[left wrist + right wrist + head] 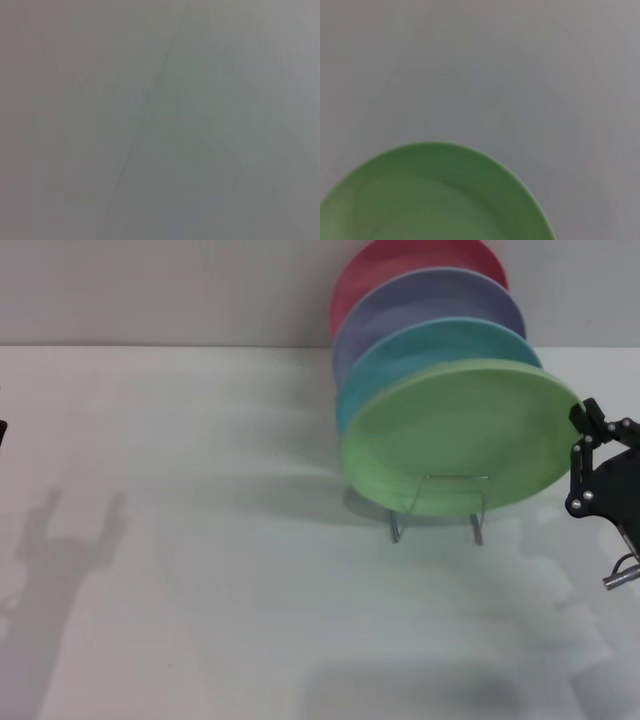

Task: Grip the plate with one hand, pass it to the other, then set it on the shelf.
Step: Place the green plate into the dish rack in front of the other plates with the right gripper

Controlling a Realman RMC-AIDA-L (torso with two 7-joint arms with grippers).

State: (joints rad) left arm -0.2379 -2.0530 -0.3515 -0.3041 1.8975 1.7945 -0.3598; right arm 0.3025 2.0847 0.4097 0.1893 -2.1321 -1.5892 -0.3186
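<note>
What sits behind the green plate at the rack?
Behind the light green plate stand a turquoise plate, a lavender plate and a red plate, each overlapping the next. Their lower parts and most of the wire rack are covered.

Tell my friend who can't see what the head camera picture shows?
A light green plate is being lowered into a wire rack, in front of turquoise, lavender and pink plates, with the right gripper at its edge.

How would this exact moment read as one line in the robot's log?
green plate: held, being lowered into wire rack, front of row | right hand: at plate's rim | left hand: out of view
</note>
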